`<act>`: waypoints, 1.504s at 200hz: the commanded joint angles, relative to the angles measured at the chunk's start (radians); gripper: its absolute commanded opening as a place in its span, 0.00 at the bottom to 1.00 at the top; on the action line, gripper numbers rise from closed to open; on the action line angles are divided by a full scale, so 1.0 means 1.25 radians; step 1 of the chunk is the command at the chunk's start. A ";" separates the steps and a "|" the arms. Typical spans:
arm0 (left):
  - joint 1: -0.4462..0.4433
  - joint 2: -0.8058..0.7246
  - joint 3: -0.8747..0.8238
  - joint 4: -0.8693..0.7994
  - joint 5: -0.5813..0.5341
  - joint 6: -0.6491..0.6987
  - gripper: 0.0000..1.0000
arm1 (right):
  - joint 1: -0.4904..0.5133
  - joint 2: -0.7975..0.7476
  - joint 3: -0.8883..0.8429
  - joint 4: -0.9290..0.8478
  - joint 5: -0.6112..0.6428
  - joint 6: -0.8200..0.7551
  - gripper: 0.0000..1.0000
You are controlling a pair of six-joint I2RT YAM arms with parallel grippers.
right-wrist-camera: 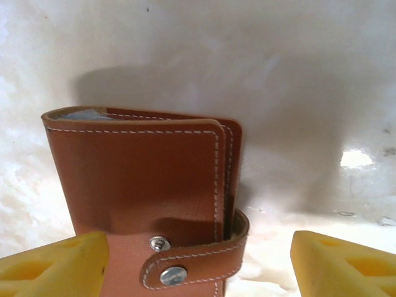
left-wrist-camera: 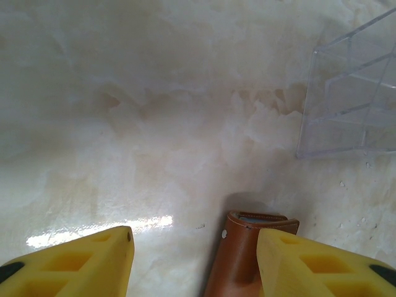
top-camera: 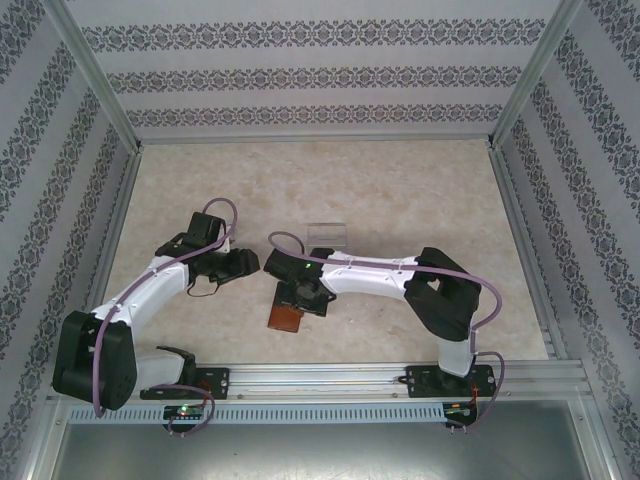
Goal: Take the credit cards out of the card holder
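Gaping wide at the right gripper (right-wrist-camera: 198, 263), with one yellow finger (right-wrist-camera: 55, 266) meeting the edge of the card holder (right-wrist-camera: 136, 179) at 7 o'clock in the right wrist view and the other well clear of it at 4 o'clock, so clamping nothing. Lying between those fingers as a closed reddish-brown leather fold with white stitching, and being wrapped at 6 o'clock by a short strap tab (right-wrist-camera: 204, 260) carrying one metal snap, with another on the cover just above it. Showing a pale bluish sliver (right-wrist-camera: 83, 114) at the open end near 11 o'clock — lining or credit cards, impossible to tell. Casting a soft shadow on the marbled table (right-wrist-camera: 322, 74) toward 12 o'clock. Spreading apart too at the left gripper (left-wrist-camera: 195, 247), gripping nothing: the card holder (left-wrist-camera: 241, 253) sitting just beside the finger (left-wrist-camera: 322, 266) at 5 o'clock, well apart from the one at 7 o'clock. Seeing a clear plastic tray (left-wrist-camera: 352, 93) at 2 o'clock in the left wrist view, apart from the leather. From above, hovering with the right gripper (top-camera: 300, 297) over the card holder (top-camera: 285, 318), which is peeking out at its 6 o'clock near the table's (top-camera: 400, 190) front edge — the left gripper (top-camera: 240, 265) at about 10 o'clock of it, the tray (top-camera: 327, 233) at 1 o'clock.
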 commanded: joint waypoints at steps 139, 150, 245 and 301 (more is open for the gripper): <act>0.010 -0.028 -0.010 -0.009 -0.006 0.018 0.56 | 0.020 -0.063 -0.034 -0.023 0.030 0.010 0.43; 0.011 -0.028 -0.009 -0.010 -0.007 0.018 0.56 | 0.021 -0.069 -0.038 -0.022 0.034 0.010 0.40; 0.011 -0.025 -0.004 -0.017 -0.014 0.019 0.56 | 0.017 -0.059 -0.084 0.020 0.019 0.010 0.30; 0.002 -0.019 -0.001 -0.017 0.001 0.024 0.56 | 0.022 -0.067 -0.071 0.028 0.057 -0.052 0.17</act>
